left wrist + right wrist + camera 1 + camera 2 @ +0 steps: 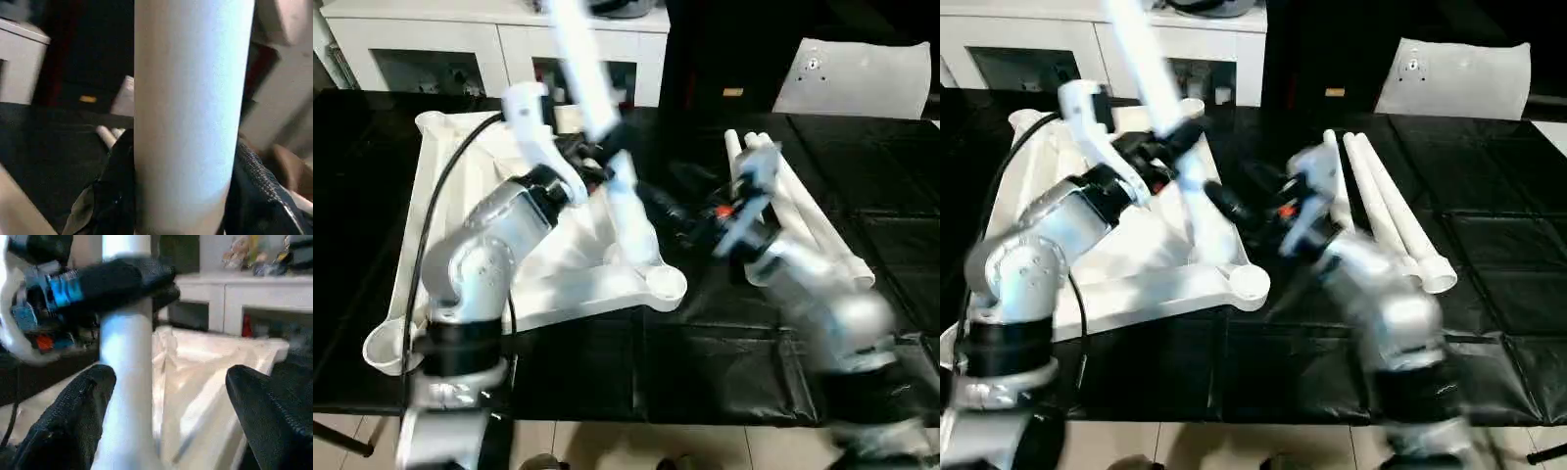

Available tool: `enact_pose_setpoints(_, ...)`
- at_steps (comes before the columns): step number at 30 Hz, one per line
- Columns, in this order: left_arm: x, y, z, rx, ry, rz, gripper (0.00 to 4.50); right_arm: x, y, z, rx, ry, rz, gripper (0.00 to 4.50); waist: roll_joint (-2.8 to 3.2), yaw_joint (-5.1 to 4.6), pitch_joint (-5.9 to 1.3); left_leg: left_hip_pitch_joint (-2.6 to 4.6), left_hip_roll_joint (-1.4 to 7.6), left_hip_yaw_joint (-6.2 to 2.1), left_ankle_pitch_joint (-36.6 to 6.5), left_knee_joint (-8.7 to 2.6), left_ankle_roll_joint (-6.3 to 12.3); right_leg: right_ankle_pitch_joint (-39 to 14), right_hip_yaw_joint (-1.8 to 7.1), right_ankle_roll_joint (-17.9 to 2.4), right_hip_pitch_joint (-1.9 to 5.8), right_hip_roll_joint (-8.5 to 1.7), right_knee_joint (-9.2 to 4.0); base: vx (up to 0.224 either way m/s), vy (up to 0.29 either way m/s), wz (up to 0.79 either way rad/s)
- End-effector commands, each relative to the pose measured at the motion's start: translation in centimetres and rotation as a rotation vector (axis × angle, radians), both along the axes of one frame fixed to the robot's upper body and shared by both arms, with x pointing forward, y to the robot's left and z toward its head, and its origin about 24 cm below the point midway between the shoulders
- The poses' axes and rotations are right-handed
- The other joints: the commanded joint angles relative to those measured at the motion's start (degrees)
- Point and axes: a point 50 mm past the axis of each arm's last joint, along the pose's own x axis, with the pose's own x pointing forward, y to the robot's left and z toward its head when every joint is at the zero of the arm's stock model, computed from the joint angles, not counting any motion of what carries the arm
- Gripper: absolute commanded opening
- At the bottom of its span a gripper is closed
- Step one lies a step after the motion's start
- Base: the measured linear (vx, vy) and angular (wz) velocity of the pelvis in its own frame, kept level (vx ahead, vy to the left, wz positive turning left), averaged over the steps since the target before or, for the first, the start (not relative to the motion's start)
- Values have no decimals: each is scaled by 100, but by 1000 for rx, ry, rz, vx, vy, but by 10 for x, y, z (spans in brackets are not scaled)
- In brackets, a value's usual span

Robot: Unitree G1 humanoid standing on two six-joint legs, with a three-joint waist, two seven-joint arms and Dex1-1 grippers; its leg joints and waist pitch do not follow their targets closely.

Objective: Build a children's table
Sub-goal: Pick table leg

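Our left gripper (590, 149) clenches tapered leg (587, 73), upright over upturned tabletop (460, 186) at left. Our right gripper (166, 401) gapes beside leg. Three spare legs (1381, 211) lie right. We keep leg plumb, seat squarely in socket.

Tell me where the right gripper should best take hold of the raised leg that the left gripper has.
Probably the bare shaft of the raised leg below the left gripper, approached side-on from the robot's right. The leg stands steeply over the tabletop, round and smooth, and the open right gripper already has one finger beside it.
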Motion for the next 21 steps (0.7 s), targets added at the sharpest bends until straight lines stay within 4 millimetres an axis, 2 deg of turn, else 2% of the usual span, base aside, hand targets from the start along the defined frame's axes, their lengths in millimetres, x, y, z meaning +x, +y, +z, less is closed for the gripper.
enact_pose_setpoints(1,-2,-8,13,-6,-48,-115,185,-6,3,9,14,17,121,398,-110,23,-470,-7,148,28,157,-347,422,-220,262,-1207,436,-345,-362,0,0,0)
enact_pose_setpoints(5,-5,-9,18,-9,-77,-224,185,-11,0,6,-42,42,226,398,-72,49,-474,-11,167,23,235,-334,457,-229,260,-1270,426,-377,-339,0,0,0)
enact_pose_setpoints(8,-6,-11,23,-25,-93,-306,185,-13,-2,3,-65,71,281,398,-82,51,-474,-13,167,24,219,-335,446,-285,257,-1284,428,-374,-349,0,0,0)
enact_pose_setpoints(9,-7,-12,24,-36,-95,-321,185,-14,-3,3,-66,76,289,380,-107,56,-477,-10,158,31,209,-333,446,-297,253,-1286,432,-367,-349,0,0,0)
enact_pose_setpoints(10,-8,-15,30,-63,-104,-367,185,-14,-3,3,-64,90,311,380,-115,70,-482,-5,157,32,219,-331,447,-297,254,-1297,433,-372,-343,0,0,0)
enact_pose_setpoints(13,-13,-24,38,-38,-160,-496,185,-14,-2,4,-39,114,370,348,-76,111,-476,1,173,25,222,-334,455,-361,252,-1318,413,-382,-344,0,0,0)
enact_pose_setpoints(15,-14,-27,41,-40,-170,-527,185,-15,-1,6,-22,123,397,331,-109,120,-483,5,178,28,257,-335,459,-290,252,-1330,419,-379,-335,0,0,0)
enact_pose_setpoints(19,-16,-28,42,-32,-189,-578,184,-18,1,6,-12,142,458,311,-104,144,-487,-2,181,26,278,-335,438,-241,249,-1355,430,-386,-328,0,0,0)
enact_pose_setpoints(21,-18,-29,44,-33,-195,-594,184,-19,1,7,-4,150,477,276,-104,147,-487,0,176,28,282,-334,422,-224,248,-1367,431,-384,-327,0,0,0)
